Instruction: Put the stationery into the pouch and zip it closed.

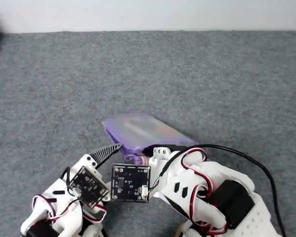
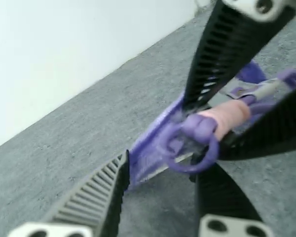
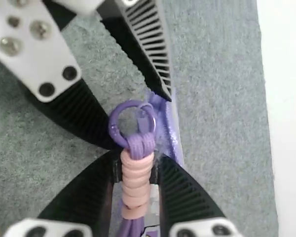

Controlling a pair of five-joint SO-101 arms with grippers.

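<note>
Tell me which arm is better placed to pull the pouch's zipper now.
Right. The right gripper is shut on the pink zipper pull, so it could likely draw it along. The left gripper is open at the end of the pouch.

High view: we looked down over the surface (image 1: 222, 74), farther off. Wrist views: we sat close, sharing the zip pull (image 2: 217, 121) (image 3: 135, 177).

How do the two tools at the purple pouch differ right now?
The right tool is shut on the pink zipper pull, while the left tool stands open. The right tool's jaws press the pull from both sides; the left tool's jaws sit apart, with the purple ring between them. Both have black jaws and meet at the same end of the pouch.
</note>
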